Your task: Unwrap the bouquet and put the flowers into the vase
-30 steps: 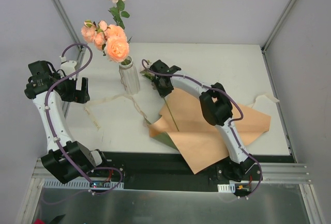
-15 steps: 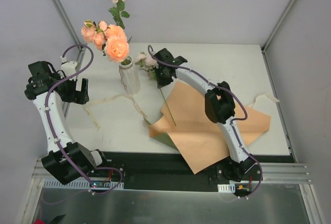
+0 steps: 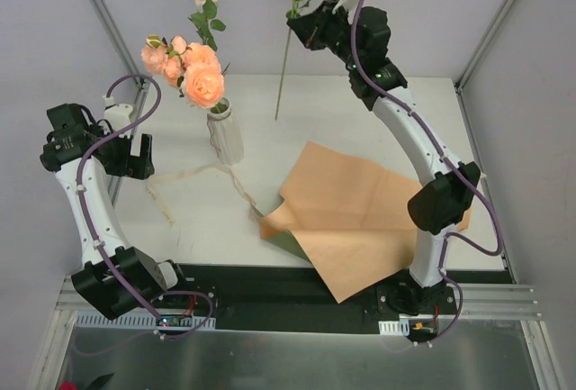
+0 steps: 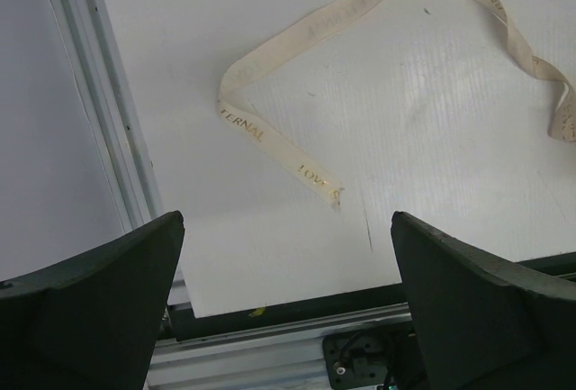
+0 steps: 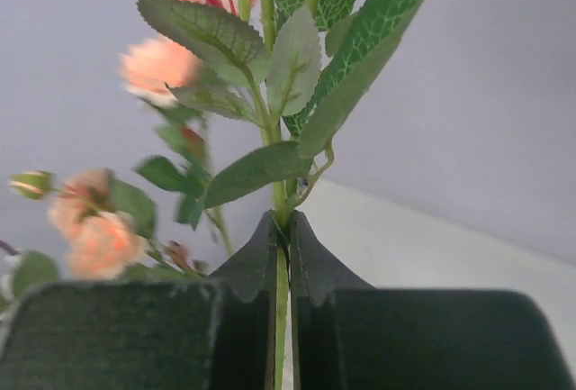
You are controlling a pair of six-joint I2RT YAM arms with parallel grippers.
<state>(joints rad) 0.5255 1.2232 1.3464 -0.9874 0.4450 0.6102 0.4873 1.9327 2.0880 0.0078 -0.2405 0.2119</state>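
The right arm (image 3: 409,129) had swung up from beside the vase (image 3: 225,135) toward the far edge of the surface (image 3: 360,115), lifting one flower (image 3: 284,75) clear of the opened wrapping paper (image 3: 360,219). Its jaws were clenched on the thin green stem just below a cluster of serrated leaves (image 5: 261,169). The bare lower stem hung well apart from the vase. The left arm's (image 3: 90,201) jaws stood released, wide over the limp cream ribbon (image 4: 270,133), grasping nothing. The other flowers (image 3: 200,79), soft peach blooms, already stood in the vase.

The stem looked slick and wiry, so it might swivel or slide in so narrow a pinch. The ribbed white vase had a slim neck already crowded with stems. A tip arriving off-centre could miss the flared rim. It could also catch the standing blooms or tip the light vase over.
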